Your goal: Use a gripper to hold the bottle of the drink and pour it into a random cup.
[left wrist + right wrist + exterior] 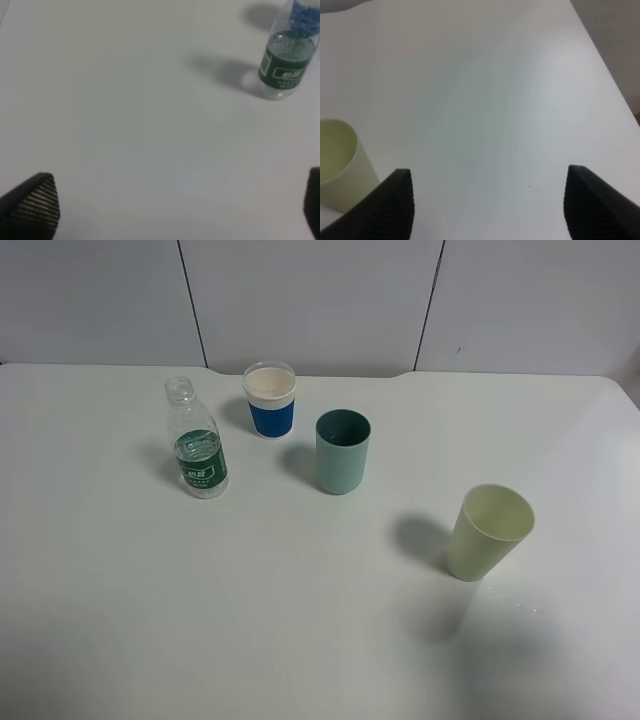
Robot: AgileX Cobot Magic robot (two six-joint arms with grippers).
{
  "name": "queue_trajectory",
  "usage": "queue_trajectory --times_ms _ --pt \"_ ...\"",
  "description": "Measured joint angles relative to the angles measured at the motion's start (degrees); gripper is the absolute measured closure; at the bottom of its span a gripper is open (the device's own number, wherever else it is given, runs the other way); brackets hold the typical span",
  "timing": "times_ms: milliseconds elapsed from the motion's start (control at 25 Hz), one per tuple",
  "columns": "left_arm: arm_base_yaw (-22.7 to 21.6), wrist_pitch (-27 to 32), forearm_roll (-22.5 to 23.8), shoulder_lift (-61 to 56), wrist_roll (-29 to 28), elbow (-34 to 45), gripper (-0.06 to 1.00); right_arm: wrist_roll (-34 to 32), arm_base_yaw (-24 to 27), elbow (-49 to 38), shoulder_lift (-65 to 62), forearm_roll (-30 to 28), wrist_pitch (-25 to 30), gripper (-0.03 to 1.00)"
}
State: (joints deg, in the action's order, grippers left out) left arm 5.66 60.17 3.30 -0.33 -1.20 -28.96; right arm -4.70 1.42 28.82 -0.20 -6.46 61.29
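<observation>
Nearest the camera stands a pale cream plastic cup [489, 531]. The small clear plastic bottle with a dark green label [199, 454] stands upright, uncapped, left of the blue-banded cup [270, 400] and teal cup [342, 451]. The left tool gapes wide, the right is part open, both empty; the left tool [165, 210] must first approach the bottle.

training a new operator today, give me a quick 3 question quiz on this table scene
1. True or false: the bottle has its cap on.
2. How many cups stand on the table?
3. Which cup is nearest the bottle: A) blue and white cup, B) teal cup, C) pale yellow cup?

Key
1. False: its mouth is open.
2. Three.
3. A.
</observation>
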Motion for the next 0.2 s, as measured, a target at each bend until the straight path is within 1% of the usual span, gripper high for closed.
queue_trajectory --times_ms 200 --pt "0.00 0.00 0.00 0.00 0.00 0.00 -0.05 0.00 0.00 0.00 0.00 0.00 0.00 0.33"
